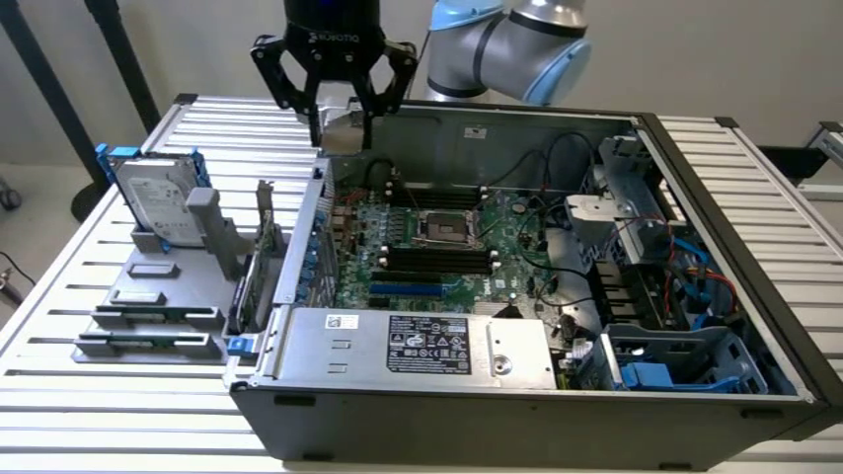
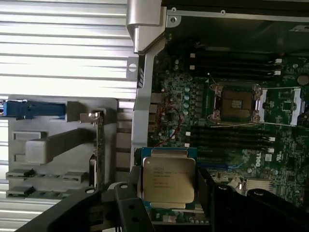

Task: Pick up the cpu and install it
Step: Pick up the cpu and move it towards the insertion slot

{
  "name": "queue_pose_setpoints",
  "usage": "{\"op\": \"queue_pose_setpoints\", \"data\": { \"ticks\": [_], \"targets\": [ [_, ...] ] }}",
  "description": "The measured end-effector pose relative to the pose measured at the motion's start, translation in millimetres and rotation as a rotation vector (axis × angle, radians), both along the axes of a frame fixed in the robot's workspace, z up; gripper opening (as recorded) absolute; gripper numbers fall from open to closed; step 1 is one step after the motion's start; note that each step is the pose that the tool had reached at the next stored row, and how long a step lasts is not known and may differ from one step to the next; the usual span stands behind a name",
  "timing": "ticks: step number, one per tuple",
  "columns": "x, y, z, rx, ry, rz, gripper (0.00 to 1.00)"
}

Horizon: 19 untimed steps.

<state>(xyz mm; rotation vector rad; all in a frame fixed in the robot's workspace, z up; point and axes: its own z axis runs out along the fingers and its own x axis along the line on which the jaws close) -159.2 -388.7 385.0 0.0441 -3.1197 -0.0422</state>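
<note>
Black fingers (image 2: 131, 195) of the gripper (image 2: 169, 188) clamp the cpu (image 2: 169, 176) by two opposite edges. Its silver lid carries print too fine to read. Beneath lies the motherboard (image 2: 231, 145), marked DELL, with its open socket (image 2: 236, 104) well apart from the chip. In the exterior view the gripper body reads ROBOTIQ and hangs above the computer case's (image 1: 527, 434) far edge.

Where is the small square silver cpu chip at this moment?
The cpu is held in the gripper, above the grey computer case's wall on the exterior view's left.
</note>
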Motion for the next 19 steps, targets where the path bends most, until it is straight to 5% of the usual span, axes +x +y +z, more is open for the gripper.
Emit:
{"op": "queue_pose_setpoints", "data": {
  "ticks": [12,19],
  "targets": [
    [38.8,33.0,-21.2,0.0001,0.0000,0.000,0.55],
    [70.1,45.6,-32.6,0.0001,0.0000,0.000,0.55]
  ]
}}
